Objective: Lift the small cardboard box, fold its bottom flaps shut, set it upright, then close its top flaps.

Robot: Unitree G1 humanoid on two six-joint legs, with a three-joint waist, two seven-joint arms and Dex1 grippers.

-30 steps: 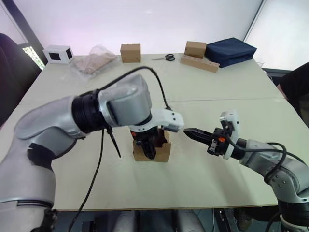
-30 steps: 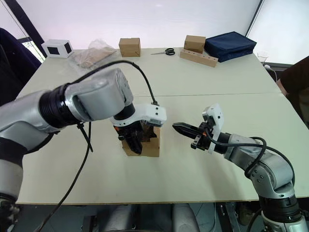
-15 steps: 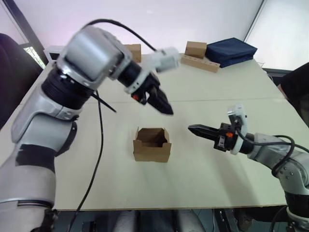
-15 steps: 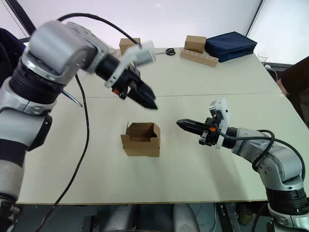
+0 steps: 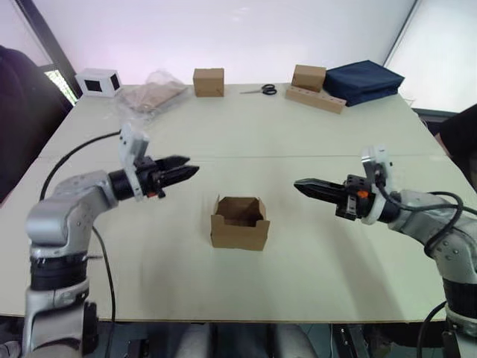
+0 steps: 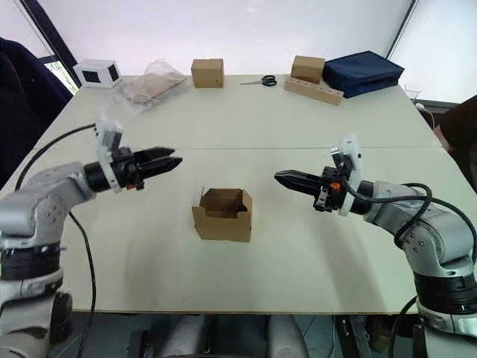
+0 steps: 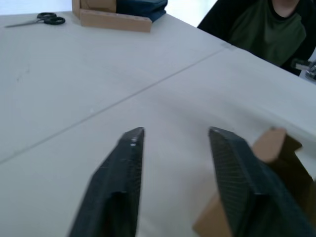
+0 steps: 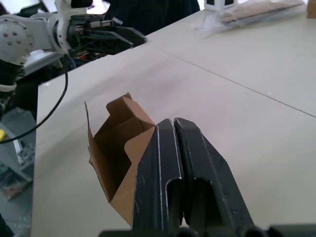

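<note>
Box (image 5: 239, 223) upright on the tabletop (image 5: 313, 261), nearest of the loose things, top open, flaps standing, long axis running left to right across the front. Flanked by both arms, touched by neither: left gripper (image 5: 179, 171) up and off to its left, jaws parted and empty, tips aimed toward the centre; right gripper (image 5: 309, 185) off to its right at about the same height, jaws clenched together on nothing, tips aimed back at the left one. Box below and slightly nearer than the line between the two tips, roughly midway, left tips perhaps a shade closer. Probably a descent and inward reach from either side to press the standing flaps down. Farther back, along the far edge: white box (image 5: 98, 82), plastic bag (image 5: 149, 92), two small cartons (image 5: 208, 81), scissors (image 5: 258, 90), wooden block (image 5: 315, 98), blue bag (image 5: 362, 79).
</note>
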